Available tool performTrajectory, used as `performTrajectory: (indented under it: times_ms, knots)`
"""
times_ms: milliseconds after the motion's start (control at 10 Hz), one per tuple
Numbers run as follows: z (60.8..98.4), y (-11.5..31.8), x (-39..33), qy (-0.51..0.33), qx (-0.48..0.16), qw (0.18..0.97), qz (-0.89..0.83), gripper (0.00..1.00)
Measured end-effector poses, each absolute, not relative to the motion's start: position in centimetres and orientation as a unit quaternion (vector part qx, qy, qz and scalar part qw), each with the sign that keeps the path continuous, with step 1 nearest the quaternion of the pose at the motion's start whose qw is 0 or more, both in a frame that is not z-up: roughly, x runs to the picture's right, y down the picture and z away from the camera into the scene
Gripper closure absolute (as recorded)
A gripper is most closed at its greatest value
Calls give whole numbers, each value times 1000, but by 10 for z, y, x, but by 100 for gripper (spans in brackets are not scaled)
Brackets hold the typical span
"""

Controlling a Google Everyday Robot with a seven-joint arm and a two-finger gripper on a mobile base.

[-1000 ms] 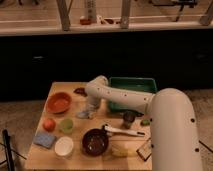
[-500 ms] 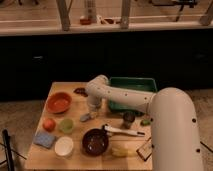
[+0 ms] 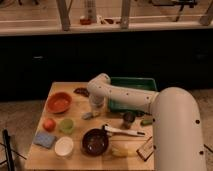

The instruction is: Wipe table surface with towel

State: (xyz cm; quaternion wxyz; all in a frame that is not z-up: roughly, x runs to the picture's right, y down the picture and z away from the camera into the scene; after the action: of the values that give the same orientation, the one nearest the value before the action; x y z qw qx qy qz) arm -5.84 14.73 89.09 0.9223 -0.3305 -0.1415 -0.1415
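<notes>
Camera view. The gripper (image 3: 95, 107) is shown lowered over the middle of the wooden table (image 3: 76, 106), at the end of the white arm (image 3: 125, 96), which reaches in from picture-right. Whether the gripper is spread, pressed together or pinching anything cannot be told.

A small grey patch, taken to be the towel (image 3: 88, 116), is seen lying on the table directly under the gripper and a little to its picture-left. Contact between the two cannot be confirmed.

- Picture-left of the gripper, an orange bowl (image 3: 59, 102) is set.
- Beyond the gripper, near the far table edge, a dark flat object (image 3: 81, 91) is seen.
- Picture-right of the gripper, partly hidden by the arm, a green tray (image 3: 134, 85) is placed.
- Nearer the camera and picture-left of the gripper, an orange fruit (image 3: 49, 124), a green cup (image 3: 66, 125), a blue pad (image 3: 45, 139) and a white bowl (image 3: 64, 146) are grouped.
- Nearer the camera, almost in line with the gripper, a dark brown bowl (image 3: 95, 141) is placed.
- Nearer the camera and picture-right of the gripper, a dark cup (image 3: 129, 118) stands, with a white-handled utensil (image 3: 124, 132) laid between the cup and a yellow item (image 3: 121, 150).
</notes>
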Motion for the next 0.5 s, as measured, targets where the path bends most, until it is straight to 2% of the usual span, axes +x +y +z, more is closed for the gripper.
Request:
performTrajectory:
  times_ms: [500]
  knots:
    - [900,134,-74,-152,-314,924,-155,100]
